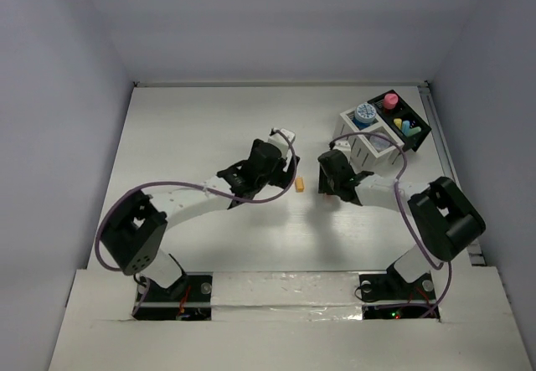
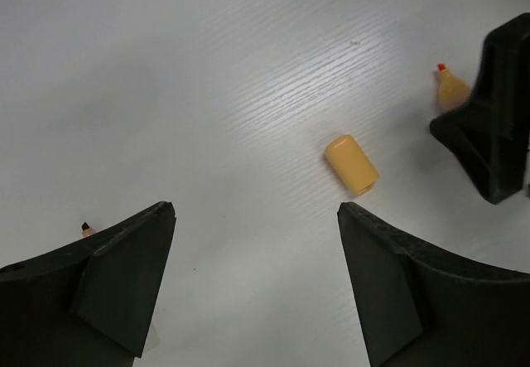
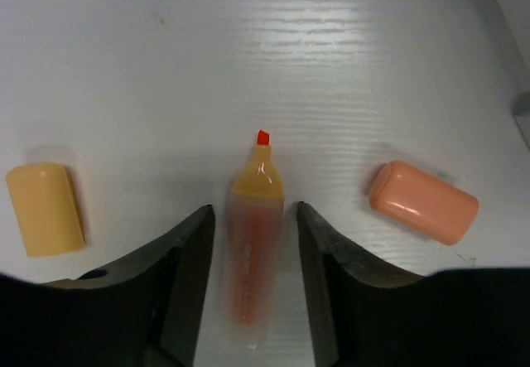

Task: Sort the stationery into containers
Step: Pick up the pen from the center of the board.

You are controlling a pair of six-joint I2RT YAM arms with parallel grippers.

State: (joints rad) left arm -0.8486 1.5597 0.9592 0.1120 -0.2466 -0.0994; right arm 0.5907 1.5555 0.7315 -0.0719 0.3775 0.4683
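Observation:
An uncapped orange highlighter (image 3: 255, 234) lies on the table, tip pointing away. My right gripper (image 3: 255, 218) is open and straddles its barrel, with a thin gap on each side. A yellow cap (image 3: 45, 210) lies to its left and a salmon cap (image 3: 422, 201) to its right. My left gripper (image 2: 257, 218) is open and empty above the bare table, with the yellow cap (image 2: 352, 164) just ahead of its right finger. In the top view the two grippers (image 1: 283, 172) (image 1: 333, 188) face each other across the yellow cap (image 1: 299, 186).
The white and black organizer (image 1: 356, 141) stands at the back right, holding a blue jar (image 1: 364, 113), a pink jar (image 1: 390, 100) and small yellow and blue pieces (image 1: 408, 126). The right gripper's finger (image 2: 493, 127) and the highlighter (image 2: 451, 89) show in the left wrist view.

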